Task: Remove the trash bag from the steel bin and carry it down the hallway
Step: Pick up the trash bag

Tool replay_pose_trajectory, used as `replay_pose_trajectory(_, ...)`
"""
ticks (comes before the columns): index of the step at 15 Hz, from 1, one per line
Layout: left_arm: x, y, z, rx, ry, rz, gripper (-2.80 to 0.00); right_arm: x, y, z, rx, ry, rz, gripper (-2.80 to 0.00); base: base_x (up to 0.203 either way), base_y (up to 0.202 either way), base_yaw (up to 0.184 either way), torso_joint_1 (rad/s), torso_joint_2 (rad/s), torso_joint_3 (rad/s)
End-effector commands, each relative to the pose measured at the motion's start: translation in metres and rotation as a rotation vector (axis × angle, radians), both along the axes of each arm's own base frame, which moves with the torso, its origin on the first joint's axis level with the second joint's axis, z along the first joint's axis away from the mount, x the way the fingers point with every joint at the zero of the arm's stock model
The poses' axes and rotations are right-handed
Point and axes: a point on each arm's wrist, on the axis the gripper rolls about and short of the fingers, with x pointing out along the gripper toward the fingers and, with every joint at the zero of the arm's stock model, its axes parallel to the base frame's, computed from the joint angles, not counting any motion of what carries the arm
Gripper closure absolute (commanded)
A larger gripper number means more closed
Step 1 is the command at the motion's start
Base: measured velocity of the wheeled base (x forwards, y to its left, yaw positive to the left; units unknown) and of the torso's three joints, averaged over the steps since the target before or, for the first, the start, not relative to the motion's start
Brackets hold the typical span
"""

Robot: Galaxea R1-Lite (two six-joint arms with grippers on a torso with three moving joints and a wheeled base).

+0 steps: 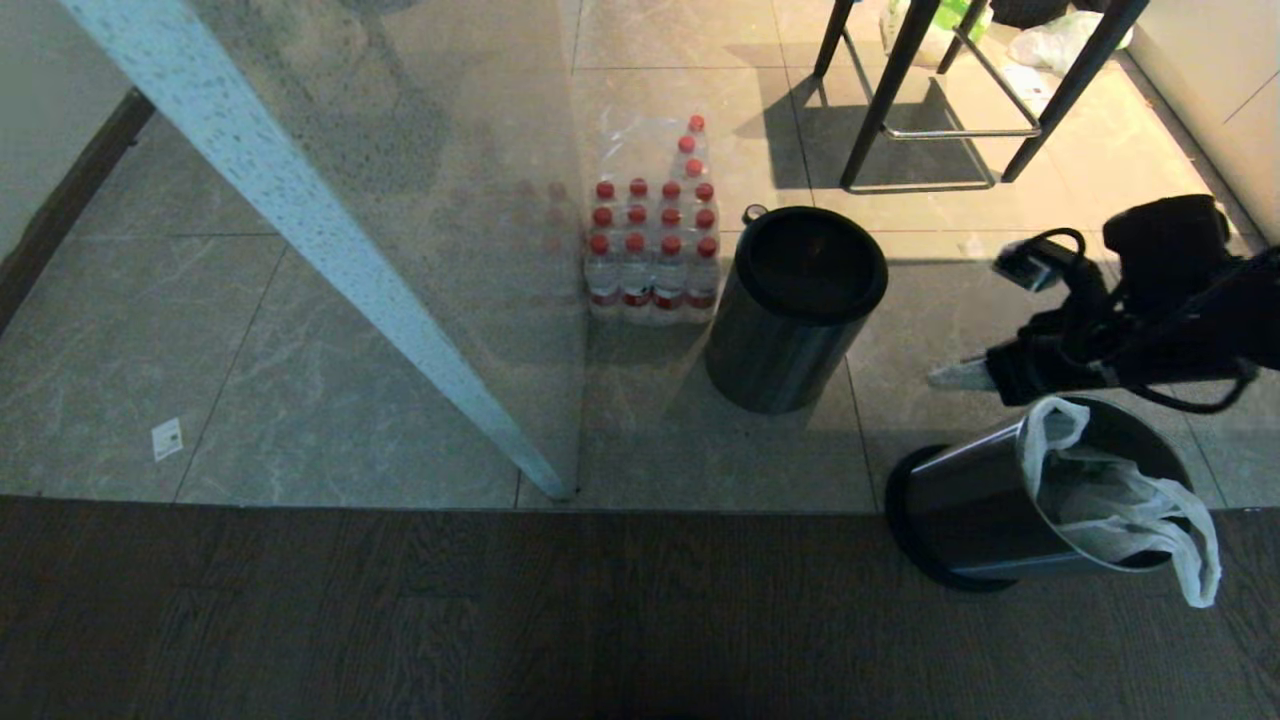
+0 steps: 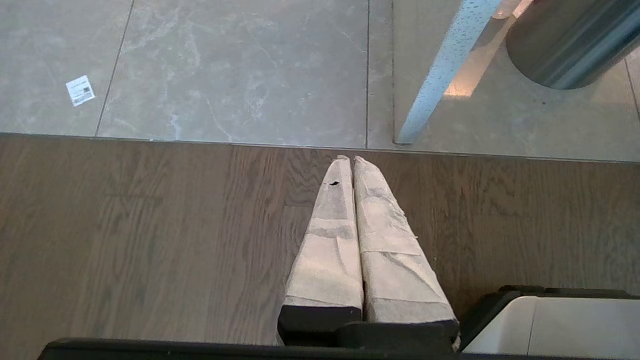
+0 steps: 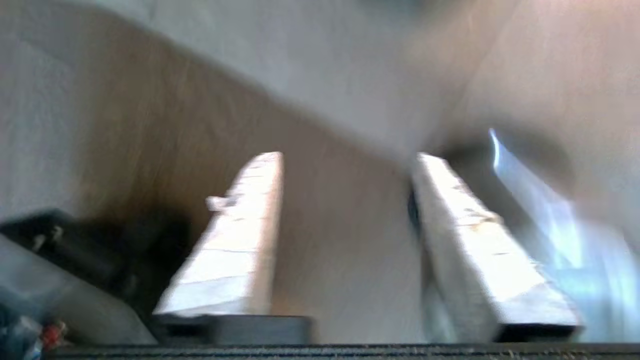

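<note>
On the dark wood floor (image 1: 400, 620) at the robot's right, where it meets the beige-grey marbled tiles (image 1: 330, 400), the steel bin (image 1: 985, 520) stands with its black base straddling the seam. The trash bag (image 1: 1130, 505) is still inside it, its thin white plastic draped over the rim and one loop hanging down the near side. Beyond it on the tiles stands a second, darker steel bin (image 1: 790, 310) with a black rim, just beside a wrapped pack of red-capped bottles (image 1: 655, 250). A glass panel with a pale speckled edge (image 1: 330, 260) runs diagonally across the left. The right tool (image 1: 965, 372) hangs just above the bagged bin's far rim, its taped fingers (image 3: 240, 240) spread apart around nothing. The left tool (image 2: 350, 165) is over the wood floor, fingers pressed together and empty.
</note>
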Motion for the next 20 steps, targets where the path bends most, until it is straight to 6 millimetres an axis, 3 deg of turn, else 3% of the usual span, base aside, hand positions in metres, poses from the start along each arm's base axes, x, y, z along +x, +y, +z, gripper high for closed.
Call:
replay_pose_trajectory(1, 0.000, 0.000, 0.000, 0.000, 0.000, 0.001, 0.00, -0.059, -0.022, 0.010, -0.001, 0.004, -0.087, 0.00, 0.000, 0.000, 0.000, 0.000, 0.00, 0.000)
replay_pose_trajectory(4, 0.000, 0.000, 0.000, 0.000, 0.000, 0.001, 0.00, -0.110, -0.058, 0.018, -0.014, -0.011, -0.265, 0.00, 0.000, 0.000, 0.000, 0.000, 0.00, 0.000)
replay_pose_trajectory(7, 0.000, 0.000, 0.000, 0.000, 0.000, 0.001, 0.00, -0.140, -0.084, 0.022, -0.010, -0.013, -0.430, 0.00, 0.000, 0.000, 0.000, 0.000, 0.00, 0.000)
replay_pose_trajectory(12, 0.000, 0.000, 0.000, 0.000, 0.000, 0.001, 0.00, -0.185, -0.131, -0.026, 0.075, 0.131, -0.747, 0.00, 0.000, 0.000, 0.000, 0.000, 0.00, 0.000)
replay_pose_trajectory(13, 0.000, 0.000, 0.000, 0.000, 0.000, 0.001, 0.00, -0.185, -0.139, -0.036, 0.110, 0.155, -0.785, -2.80, 0.000, 0.000, 0.000, 0.000, 0.00, 0.000)
replay_pose_trajectory(17, 0.000, 0.000, 0.000, 0.000, 0.000, 0.001, 0.00, -0.169, -0.162, -0.062, 0.204, 0.202, -0.859, -2.80, 0.000, 0.000, 0.000, 0.000, 0.00, 0.000)
replay_pose_trajectory(20, 0.000, 0.000, 0.000, 0.000, 0.000, 0.001, 0.00, -0.153, -0.193, -0.078, 0.209, 0.206, -0.899, -2.80, 0.000, 0.000, 0.000, 0.000, 0.00, 0.000)
